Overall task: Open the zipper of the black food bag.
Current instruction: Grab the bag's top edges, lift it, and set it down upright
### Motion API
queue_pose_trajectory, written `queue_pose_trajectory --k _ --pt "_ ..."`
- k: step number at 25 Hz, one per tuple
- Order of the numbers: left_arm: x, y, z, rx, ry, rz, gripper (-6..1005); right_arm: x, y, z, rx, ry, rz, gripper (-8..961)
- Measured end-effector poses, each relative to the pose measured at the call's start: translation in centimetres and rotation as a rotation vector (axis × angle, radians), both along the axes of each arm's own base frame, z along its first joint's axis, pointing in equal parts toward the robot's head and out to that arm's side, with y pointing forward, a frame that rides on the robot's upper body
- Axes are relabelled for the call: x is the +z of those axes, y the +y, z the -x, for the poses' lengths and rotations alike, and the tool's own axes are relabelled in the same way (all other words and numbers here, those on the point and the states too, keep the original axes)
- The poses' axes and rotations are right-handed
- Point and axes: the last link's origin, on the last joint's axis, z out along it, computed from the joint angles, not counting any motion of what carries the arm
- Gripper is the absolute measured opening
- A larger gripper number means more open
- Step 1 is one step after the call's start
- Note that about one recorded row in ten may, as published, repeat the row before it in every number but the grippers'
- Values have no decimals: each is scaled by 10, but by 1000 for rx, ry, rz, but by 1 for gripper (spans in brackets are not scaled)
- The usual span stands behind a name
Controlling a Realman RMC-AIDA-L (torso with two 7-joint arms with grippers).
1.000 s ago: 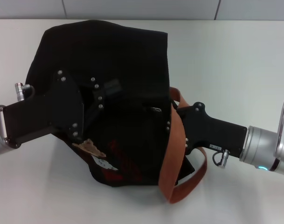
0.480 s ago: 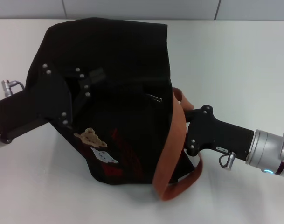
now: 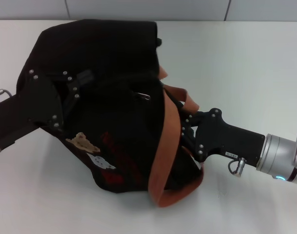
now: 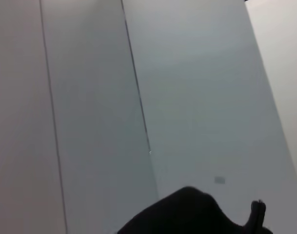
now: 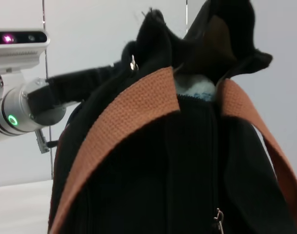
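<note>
Bracing the boxy black fabric food bag, left gripper and right gripper: neither's grasp discernible; silver pull tab requires steady tension.

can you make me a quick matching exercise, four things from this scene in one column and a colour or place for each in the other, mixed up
Things:
1. strap
2. bag
3. left gripper
4. right gripper

Descriptions:
a. black fabric
b. orange-brown
c. at the bag's strap side
d. on the bag's side opposite the strap

Pairs: 1-b, 2-a, 3-d, 4-c
</note>
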Motion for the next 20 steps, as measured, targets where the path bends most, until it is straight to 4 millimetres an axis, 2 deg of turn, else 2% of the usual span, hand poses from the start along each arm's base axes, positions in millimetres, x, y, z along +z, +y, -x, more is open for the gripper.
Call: queue_pose_trajectory --k 20 --pt "14 -14 37 163 45 -59 28 -1 2 2 10 -8 5 -3"
